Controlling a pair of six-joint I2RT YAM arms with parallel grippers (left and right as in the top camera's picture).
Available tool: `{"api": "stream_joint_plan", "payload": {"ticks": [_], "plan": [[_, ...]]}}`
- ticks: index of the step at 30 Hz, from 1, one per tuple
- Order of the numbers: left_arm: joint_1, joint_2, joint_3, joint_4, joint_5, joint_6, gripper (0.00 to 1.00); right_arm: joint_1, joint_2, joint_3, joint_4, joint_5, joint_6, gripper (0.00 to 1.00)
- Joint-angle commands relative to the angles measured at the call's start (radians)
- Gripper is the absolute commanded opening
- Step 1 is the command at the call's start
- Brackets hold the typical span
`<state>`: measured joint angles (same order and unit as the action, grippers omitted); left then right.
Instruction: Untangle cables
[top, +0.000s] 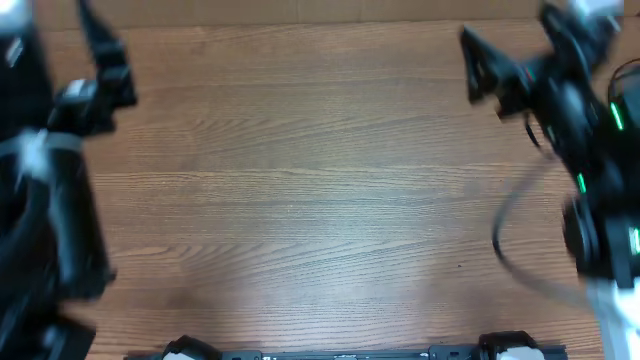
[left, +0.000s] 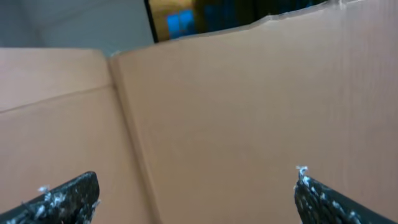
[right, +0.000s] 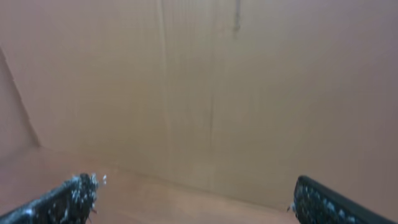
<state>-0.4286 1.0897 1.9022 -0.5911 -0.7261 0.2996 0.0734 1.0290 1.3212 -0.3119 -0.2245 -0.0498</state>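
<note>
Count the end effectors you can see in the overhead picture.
2. The left end effector is at the top left, the right end effector at the top right. Both are open and empty. None seems hidden.

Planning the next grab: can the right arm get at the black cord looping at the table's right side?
Probably yes: the cord is beside the right arm, nothing between, though its gripper faces the cardboard.

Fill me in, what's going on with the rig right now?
Nothing is being handled at the moment. Both arms sit at the table's far corners. The left claw and the right claw are both open and hold nothing, each facing a cardboard wall. Some thin cables show at the top right edge of the overhead view. The black loop at the right looks like the arm's own thicker cable. Untangling hasn't visibly begun.
</note>
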Motion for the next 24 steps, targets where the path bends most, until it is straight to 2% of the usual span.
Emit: {"api": "stream_joint_plan", "payload": {"ticks": [1,4,7,11,13,15,18,24], "plan": [[0.009,-0.095,-0.152,0.017,0.038,-0.074,1.00,-0.069,-0.201,-0.186,0.104,0.011,0.002,1.00],[0.008,-0.195,-0.240,0.025,0.039,-0.092,1.00,-0.153,-0.373,-0.315,0.221,0.015,0.035,1.00],[0.008,-0.258,-0.269,0.008,0.039,-0.103,1.00,-0.237,-0.473,-0.385,0.340,0.015,0.187,1.00],[0.008,-0.296,-0.269,-0.045,0.037,-0.114,1.00,-0.290,-0.503,-0.384,0.236,-0.015,0.482,1.00],[0.002,-0.305,-0.269,-0.067,0.038,-0.125,1.00,-0.286,-0.501,-0.397,0.186,-0.134,0.436,0.97],[0.000,-0.307,-0.269,-0.092,0.036,-0.125,1.00,-0.273,-0.501,-0.446,0.183,-0.237,0.342,1.00],[0.000,-0.306,-0.269,-0.100,0.035,-0.125,1.00,-0.254,-0.502,-0.552,0.206,-0.249,0.253,1.00],[0.000,-0.306,-0.269,-0.063,0.040,-0.125,1.00,-0.252,-0.486,-0.727,0.236,-0.248,0.177,1.00]]}}
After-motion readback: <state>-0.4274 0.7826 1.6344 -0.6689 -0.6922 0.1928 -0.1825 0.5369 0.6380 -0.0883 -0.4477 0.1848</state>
